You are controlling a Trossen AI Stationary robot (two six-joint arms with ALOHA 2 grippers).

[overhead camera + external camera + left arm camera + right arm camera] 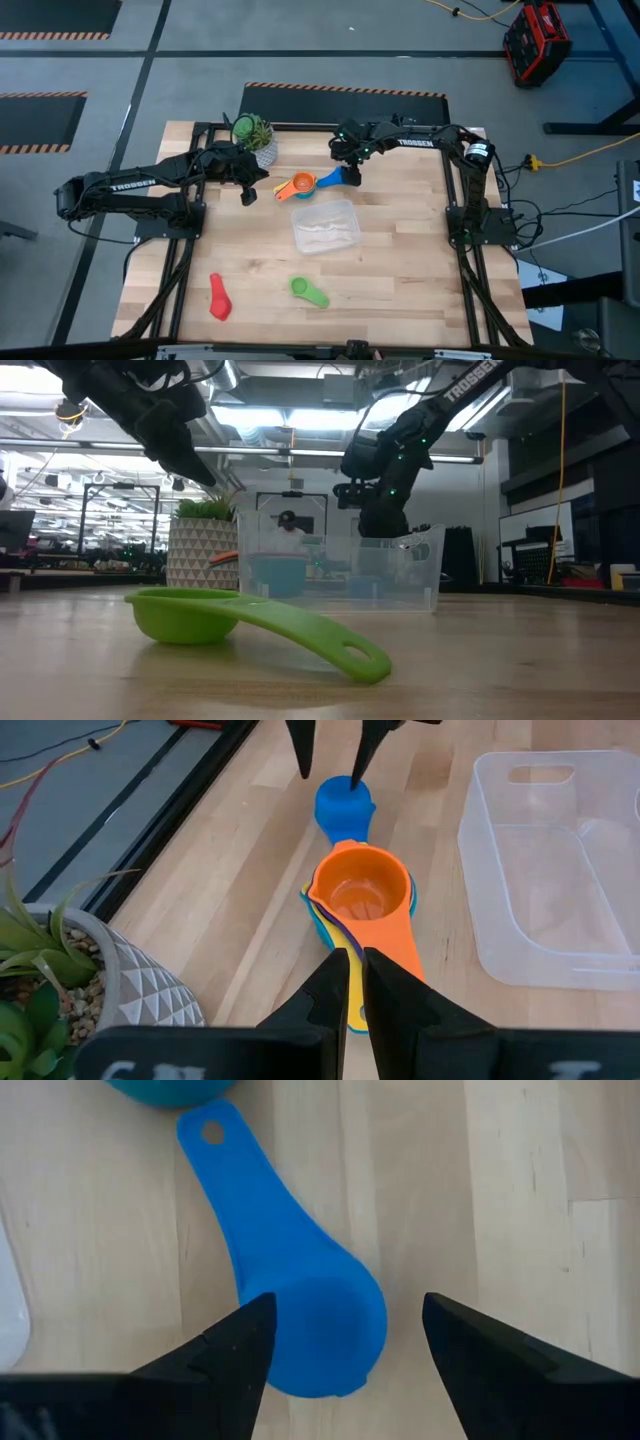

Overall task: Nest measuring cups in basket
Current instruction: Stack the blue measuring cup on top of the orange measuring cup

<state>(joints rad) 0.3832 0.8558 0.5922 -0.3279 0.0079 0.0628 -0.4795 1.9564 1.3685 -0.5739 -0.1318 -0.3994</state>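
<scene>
A stack of measuring cups (297, 186), orange on top of light blue and yellow ones, lies left of the dark blue cup (330, 180). The clear basket (325, 226) sits just nearer, holding nothing. The green cup (308, 291) and the red cup (218, 297) lie near the table's near edge. My right gripper (351, 175) is open and comes down over the dark blue cup's bowl (320, 1330), one finger on either side. My left gripper (249, 193) hangs shut in the air left of the stack, above the orange handle (385, 935). My right gripper points down from above, its open fingers standing on either side of the dark blue cup's bowl (330, 1310). The cup lies flat on the table. I cannot tell whether either fingertip touches it.
A white pot with a green plant (256, 138) stands at the far edge, just behind my left gripper. Bare wood lies between the basket and the green and red cups, and to the right of the basket.
</scene>
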